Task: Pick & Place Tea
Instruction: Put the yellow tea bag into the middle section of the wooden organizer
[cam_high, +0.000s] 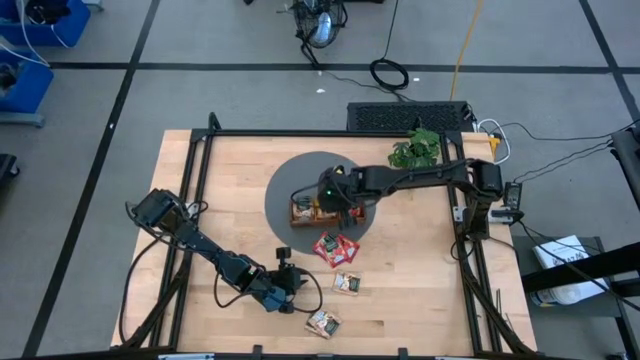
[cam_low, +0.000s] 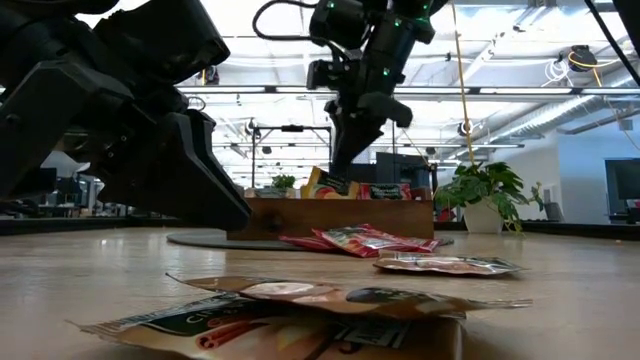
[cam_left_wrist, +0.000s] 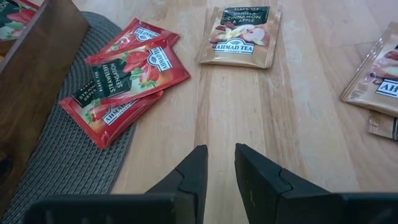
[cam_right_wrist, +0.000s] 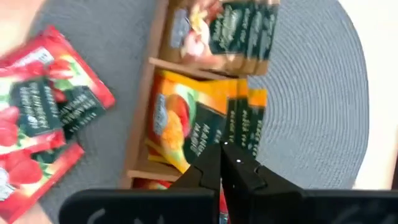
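A brown wooden tray (cam_high: 312, 212) stands on a round grey mat (cam_high: 290, 180). Tea sachets stand on edge in its compartments: orange-yellow ones (cam_right_wrist: 199, 124) in the middle, tan-and-green ones (cam_right_wrist: 224, 34) in the one beside it. My right gripper (cam_right_wrist: 222, 149) is shut just above the orange-yellow ones (cam_low: 318, 183). Red sachets (cam_left_wrist: 124, 78) lie flat, half on the mat's rim. A tan sachet (cam_left_wrist: 239, 34) and two more (cam_left_wrist: 379, 78) lie on the wood. My left gripper (cam_left_wrist: 219, 168) hovers low over bare table near them, its fingers slightly apart and nothing between them. My right gripper points down at a slant from the table's right side, its shut fingertips (cam_right_wrist: 239, 165) over the upper edges of the orange-yellow sachets (cam_right_wrist: 245, 102) in the tray's middle compartment. I cannot tell whether they touch those edges. Nothing shows pinched between the fingers.
A potted plant (cam_high: 416, 150) stands at the table's far right, behind the right arm. A black frame rail (cam_high: 330, 133) runs around the tabletop. Bare wood lies left of the mat and along the near right.
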